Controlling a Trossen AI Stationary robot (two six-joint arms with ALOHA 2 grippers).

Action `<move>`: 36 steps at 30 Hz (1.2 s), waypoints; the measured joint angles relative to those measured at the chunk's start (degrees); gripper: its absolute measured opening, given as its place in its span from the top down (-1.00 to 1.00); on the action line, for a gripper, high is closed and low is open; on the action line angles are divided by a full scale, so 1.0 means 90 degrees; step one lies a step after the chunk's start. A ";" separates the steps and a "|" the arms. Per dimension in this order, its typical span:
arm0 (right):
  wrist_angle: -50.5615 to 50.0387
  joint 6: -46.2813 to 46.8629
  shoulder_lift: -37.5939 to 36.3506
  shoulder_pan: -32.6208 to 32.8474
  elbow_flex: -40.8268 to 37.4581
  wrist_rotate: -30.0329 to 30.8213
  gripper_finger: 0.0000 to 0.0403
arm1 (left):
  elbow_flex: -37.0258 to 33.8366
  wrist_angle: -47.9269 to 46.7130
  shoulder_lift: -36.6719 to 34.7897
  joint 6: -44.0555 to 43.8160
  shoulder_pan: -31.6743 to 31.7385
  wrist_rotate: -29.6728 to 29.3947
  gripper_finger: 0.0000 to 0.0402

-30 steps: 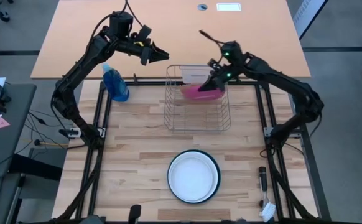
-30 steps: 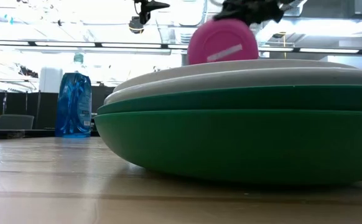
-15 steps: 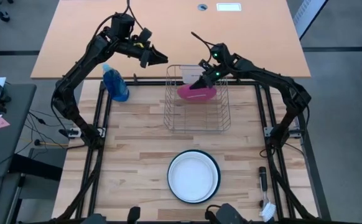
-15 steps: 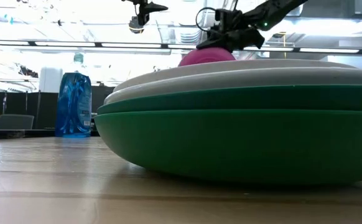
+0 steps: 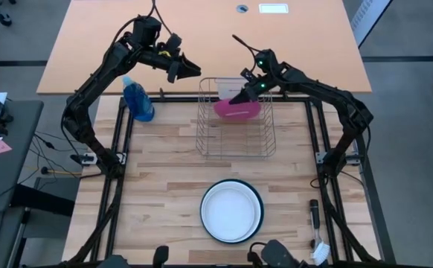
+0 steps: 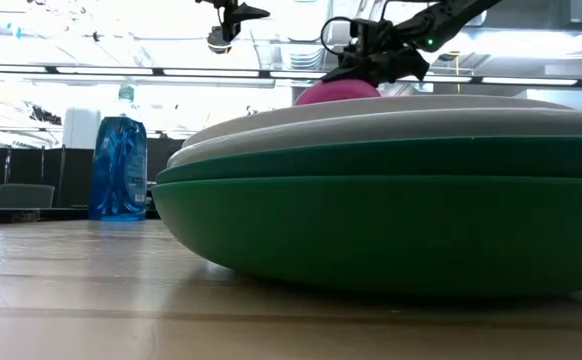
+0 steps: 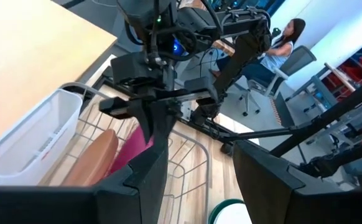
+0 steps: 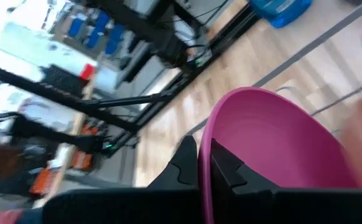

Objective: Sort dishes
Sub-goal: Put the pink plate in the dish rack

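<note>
A magenta plate [image 5: 239, 109] stands on edge at the far end of the wire dish rack [image 5: 235, 141], with my right gripper [image 5: 239, 96] shut on it. In the left wrist view a salmon-orange plate [image 7: 95, 158] stands beside the magenta plate [image 7: 134, 148] in the rack. A stack of plates, a white one with a dark rim [image 5: 231, 211] on top and green ones [image 6: 391, 215] below, lies flat near the table's near edge. My left gripper [image 5: 193, 68] hangs open above the table, left of the rack's far end, with nothing in it. My right gripper pinches the magenta plate's upper rim [image 8: 207, 163] between its two fingers, one finger on each face. The fingers slant down from above and from the table's right. The plate stands on edge inside the rack, leaning a little, its lower part hidden among the wires.
A blue spray bottle [image 5: 138, 99] stands left of the rack. A white holder [image 7: 32, 149] sits at the rack's far end. A dark tool [image 5: 314, 212] and a small white thing [image 5: 320, 251] lie near the right front corner. A person sits beyond the table [image 7: 283, 43].
My right gripper has carried the magenta plate down and toward the table's left into the far end of the rack. The plate, earlier high and tilted above the rack, now stands low on edge among the wires. The gripper has stayed shut on it.
</note>
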 joint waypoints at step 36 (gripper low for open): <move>-0.0373 0.0082 -0.0012 0.0172 -0.0040 0.0072 0.95 | 0.0000 -0.0182 0.0002 0.0327 -0.0001 -0.0216 0.13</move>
